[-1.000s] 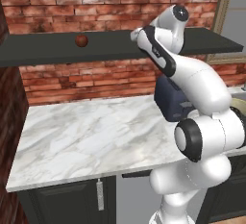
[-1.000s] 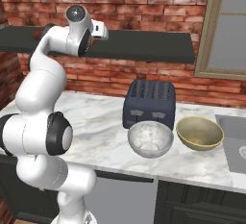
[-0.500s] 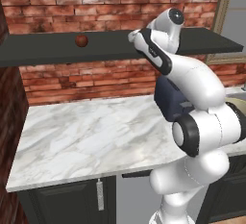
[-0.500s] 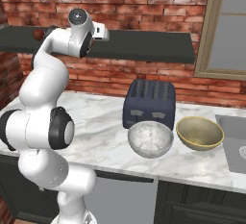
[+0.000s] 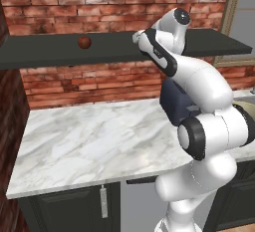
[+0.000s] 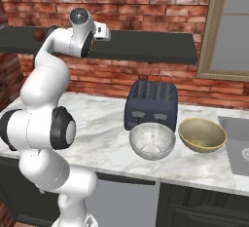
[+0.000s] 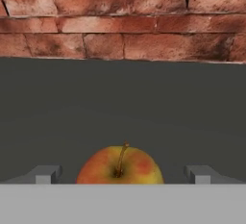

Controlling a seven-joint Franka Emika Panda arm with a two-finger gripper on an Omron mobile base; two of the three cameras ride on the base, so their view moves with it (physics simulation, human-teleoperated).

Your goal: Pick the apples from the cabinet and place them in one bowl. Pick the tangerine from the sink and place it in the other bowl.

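In the hand view a yellow-orange apple (image 7: 120, 166) with a red blush and a brown stem lies on the dark cabinet shelf (image 7: 120, 98). It sits between the two fingertips (image 7: 44, 174) of my gripper (image 7: 122, 175), which is open with clear gaps on both sides. The dark red apple (image 5: 84, 42) rests further left on the same shelf (image 5: 45, 54); in the right base view that red apple (image 6: 38, 34) peeks out behind the arm. The pale grey-white bowl (image 6: 152, 141) and the tan-olive bowl (image 6: 202, 134) stand on the counter. The tangerine is out of view.
A dark blue toaster (image 6: 151, 104) stands right behind the bowls. The sink (image 6: 236, 133) begins at the right edge of the marble counter (image 5: 89, 136). A brick wall (image 7: 120, 21) closes off the back of the shelf. A window frame (image 6: 206, 31) rises at the right.
The wrist has crept slightly downward at the shelf. The jaws have stayed open and the apples have not moved.
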